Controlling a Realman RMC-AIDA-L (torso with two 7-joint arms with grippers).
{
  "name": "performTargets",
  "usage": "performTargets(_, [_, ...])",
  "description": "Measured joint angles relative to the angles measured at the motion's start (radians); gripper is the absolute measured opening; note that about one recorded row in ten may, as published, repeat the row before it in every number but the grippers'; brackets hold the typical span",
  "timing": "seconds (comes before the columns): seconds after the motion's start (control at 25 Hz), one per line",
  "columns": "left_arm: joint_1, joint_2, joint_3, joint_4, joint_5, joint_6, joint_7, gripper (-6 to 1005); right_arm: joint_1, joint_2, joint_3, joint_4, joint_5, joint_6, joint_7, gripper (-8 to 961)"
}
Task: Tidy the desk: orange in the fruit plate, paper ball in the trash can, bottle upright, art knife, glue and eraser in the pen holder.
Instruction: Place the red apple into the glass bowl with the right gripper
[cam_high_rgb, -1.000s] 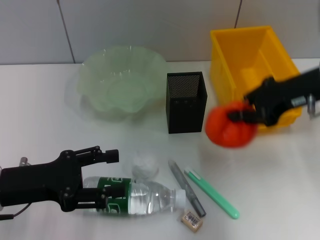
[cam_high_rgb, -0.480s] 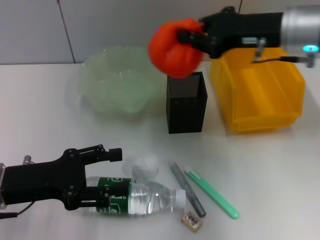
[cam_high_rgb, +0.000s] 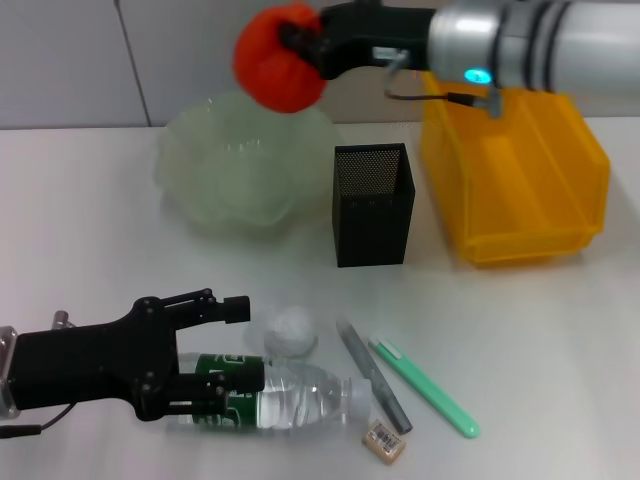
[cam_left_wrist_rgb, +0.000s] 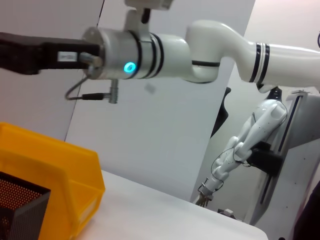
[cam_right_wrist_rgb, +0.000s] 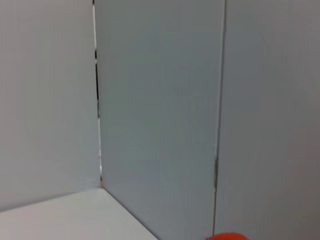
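The right gripper (cam_high_rgb: 300, 45) was seen clamped on the orange (cam_high_rgb: 275, 58), which was held in the air above the far rim of the fruit plate (cam_high_rgb: 210, 170), not touching it. A sliver of the orange (cam_right_wrist_rgb: 227, 236) was caught at the edge of the right wrist view against a grey panelled wall. Beside the plate, the pen holder (cam_high_rgb: 372, 205) was pictured upright on the desk (cam_high_rgb: 520, 340), and just to the right of it the trash can (cam_high_rgb: 515, 190) was shown standing upright. The trash can (cam_left_wrist_rgb: 55, 175) and a corner of the pen holder (cam_left_wrist_rgb: 20, 210) were also picked up in the left wrist view, under the outstretched right arm. Nearer the robot, the left gripper (cam_high_rgb: 228, 345) was shown well above the desk with its fingers spread over the bottle (cam_high_rgb: 285, 395), which was lying on its side with the cap pointed toward the robot's right; whether the fingers were touching it could not be told. The paper ball (cam_high_rgb: 290, 330) was seen just beyond the bottle, by the gripper's upper finger. A grey knife (cam_high_rgb: 372, 375) and a green glue stick (cam_high_rgb: 425, 385) were pictured lying side by side past the cap, with the eraser (cam_high_rgb: 383, 440) just below them.
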Motion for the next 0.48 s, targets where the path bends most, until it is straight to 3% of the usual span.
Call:
performTargets(0.16, [-0.001,-0.003,0.000,0.003,0.000,0.004,-0.007,819,0.072,0.001,-0.057,0.063,-0.004,0.097,0.046,76])
performTargets(0.48, [-0.008,-0.003,0.000,0.004,0.000,0.006,-0.022,817,0.156,0.010,-0.062,0.131,0.002,0.200,0.047,76])
